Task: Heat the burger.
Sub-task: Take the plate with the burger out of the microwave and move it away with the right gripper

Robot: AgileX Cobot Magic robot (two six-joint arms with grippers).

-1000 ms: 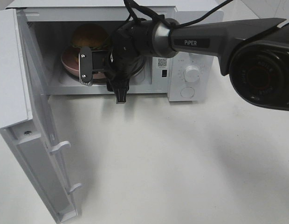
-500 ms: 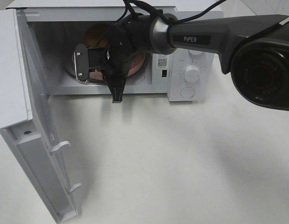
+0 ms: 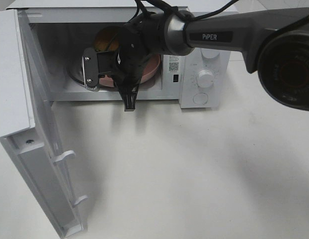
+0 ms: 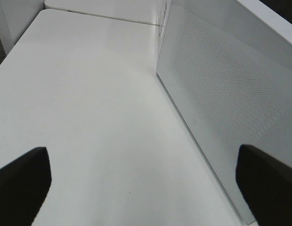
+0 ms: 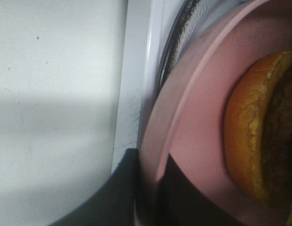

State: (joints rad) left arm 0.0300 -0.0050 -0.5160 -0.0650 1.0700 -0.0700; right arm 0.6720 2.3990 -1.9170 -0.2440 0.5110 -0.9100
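Note:
The burger [image 3: 105, 39] sits on a pink plate [image 3: 153, 67] inside the open microwave [image 3: 199, 59], mostly hidden behind my right arm. My right gripper [image 3: 117, 74] reaches into the cavity. In the right wrist view the right gripper [image 5: 148, 188] is shut on the pink plate's [image 5: 198, 117] rim, and the burger's [image 5: 249, 136] golden bun and dark patty lie just beyond. My left gripper [image 4: 146, 188] stands open over bare table beside the microwave door [image 4: 221, 94], holding nothing.
The microwave door [image 3: 25, 124] swings out wide on the left toward the table's front. The control panel with a white knob [image 3: 206, 78] is on the microwave's right. A glass turntable [image 5: 183, 28] lies under the plate. White tabletop [image 3: 194, 174] stretches in front.
My right gripper has shut on the plate's rim, and plate and burger have shifted to the right inside the microwave. The left gripper has stayed open.

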